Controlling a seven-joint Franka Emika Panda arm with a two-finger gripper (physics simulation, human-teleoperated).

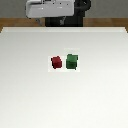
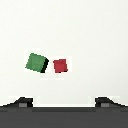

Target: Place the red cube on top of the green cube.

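The red cube (image 1: 56,61) rests on the white table (image 1: 30,90) near its middle. Beside it, toward the exterior view's right, sits the slightly larger green cube (image 1: 72,61), with a narrow gap between them. The wrist view looks straight down on both, the green cube (image 2: 36,62) and the red cube (image 2: 60,65). My gripper (image 2: 65,102) hangs high above the table, well apart from the cubes. It is open, with nothing between its two dark fingertips (image 2: 22,101), which stand far apart. The exterior view shows only the arm's white body (image 1: 52,10) at the table's far edge.
The table's far edge (image 1: 64,28) meets a wooden floor strip behind it. The robot's dark base (image 1: 65,21) stands at the back centre.
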